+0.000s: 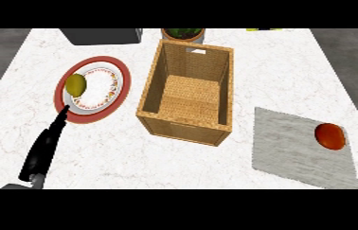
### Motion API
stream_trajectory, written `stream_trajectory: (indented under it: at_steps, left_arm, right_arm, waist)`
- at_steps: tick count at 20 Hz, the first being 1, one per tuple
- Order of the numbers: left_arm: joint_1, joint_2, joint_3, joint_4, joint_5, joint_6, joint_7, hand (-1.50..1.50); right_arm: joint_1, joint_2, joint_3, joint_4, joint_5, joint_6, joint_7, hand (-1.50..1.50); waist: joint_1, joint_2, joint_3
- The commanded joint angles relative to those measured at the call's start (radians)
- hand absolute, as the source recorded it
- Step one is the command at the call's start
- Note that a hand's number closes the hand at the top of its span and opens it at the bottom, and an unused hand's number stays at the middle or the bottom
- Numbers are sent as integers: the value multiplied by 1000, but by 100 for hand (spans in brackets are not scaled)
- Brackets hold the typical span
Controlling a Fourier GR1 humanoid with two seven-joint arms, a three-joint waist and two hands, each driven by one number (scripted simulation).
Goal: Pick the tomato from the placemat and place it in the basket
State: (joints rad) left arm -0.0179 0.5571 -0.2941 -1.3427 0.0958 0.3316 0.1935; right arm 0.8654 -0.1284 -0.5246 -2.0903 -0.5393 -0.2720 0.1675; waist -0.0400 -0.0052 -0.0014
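Tomato point(330, 136) lies on the grey placemat point(287, 148) at right, untouched, well apart from the left hand point(43, 148) at lower left, whose fingers point(59, 118) extend straight toward the plate point(115, 87) bearing a yellow fruit point(76, 84). Basket point(155, 89) stands between them on the tabletop point(280, 68).

Red tomato point(330, 136), grey placemat point(287, 153), tan woven basket point(187, 95)
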Motion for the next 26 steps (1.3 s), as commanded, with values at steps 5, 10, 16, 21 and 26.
stream_trajectory:
  at_steps: [5, 10, 16, 21, 26]
  left_arm:
    - [12, -21, 37, -2, -29, -62, -13, 0]
    - [-52, -56, 52, 73, -79, -64, -24, 0]
    - [-93, -72, 113, 45, -80, -137, 50, 0]
    - [-19, -64, 154, -1, -112, -177, 15, 0]
    - [51, -149, 118, -48, -191, -117, 25, 0]
  right_arm:
    - [-62, 84, 1, 93, 43, 55, -4, -150]
    - [-211, 117, 24, 255, 89, -1, -88, -150]
    - [-291, 86, -9, 258, 111, -59, -43, -150]
    - [-304, 128, 45, 293, 171, -69, -111, -150]
    - [-381, 61, -19, 363, 152, -65, -80, -150]
  waist:
    - [38, 5, 1]
    - [36, 6, 1]
    - [36, 5, 1]
    - [37, 5, 1]
    - [41, 4, 2]
